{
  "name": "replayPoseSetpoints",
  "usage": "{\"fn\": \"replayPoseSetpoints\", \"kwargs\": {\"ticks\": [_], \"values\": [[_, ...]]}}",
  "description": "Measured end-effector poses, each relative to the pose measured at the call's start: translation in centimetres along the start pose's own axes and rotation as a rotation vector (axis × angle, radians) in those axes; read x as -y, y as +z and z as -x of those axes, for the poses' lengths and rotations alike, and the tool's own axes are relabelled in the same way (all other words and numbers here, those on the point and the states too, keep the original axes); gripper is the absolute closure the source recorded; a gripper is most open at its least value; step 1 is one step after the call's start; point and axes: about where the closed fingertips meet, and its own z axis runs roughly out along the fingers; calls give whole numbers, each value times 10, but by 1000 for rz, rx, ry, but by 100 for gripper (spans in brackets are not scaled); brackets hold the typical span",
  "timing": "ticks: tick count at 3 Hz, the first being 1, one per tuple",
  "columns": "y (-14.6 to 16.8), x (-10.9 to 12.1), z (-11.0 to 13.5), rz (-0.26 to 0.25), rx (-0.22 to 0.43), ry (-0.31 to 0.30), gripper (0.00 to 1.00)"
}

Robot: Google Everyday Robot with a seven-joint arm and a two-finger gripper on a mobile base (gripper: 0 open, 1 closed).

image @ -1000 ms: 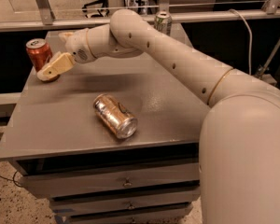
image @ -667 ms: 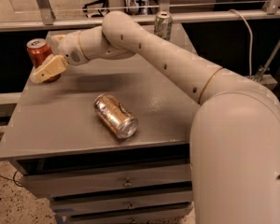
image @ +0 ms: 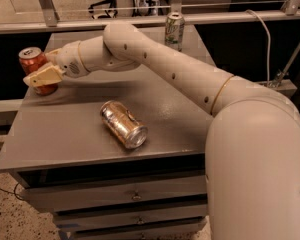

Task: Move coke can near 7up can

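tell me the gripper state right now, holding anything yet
Gripper: at the upright coke can by the left edge of the table; partly open; holding it or not cannot be told.

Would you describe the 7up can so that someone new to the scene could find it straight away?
On the grey drawer cabinet, look to the far edge, beyond the robot's arm: the 7up can stands upright there. It is pale green and white, unlike the gold can lying centrally and the red coke can at the left, where the hand is.
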Motion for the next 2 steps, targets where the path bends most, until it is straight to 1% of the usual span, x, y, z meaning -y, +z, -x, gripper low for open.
{"fn": "replayPoseSetpoints", "kwargs": {"ticks": [1,2], "values": [[-1,-6,-5,-10,7,24,65],[-25,-4,-12,-63,6,37,87]]}}
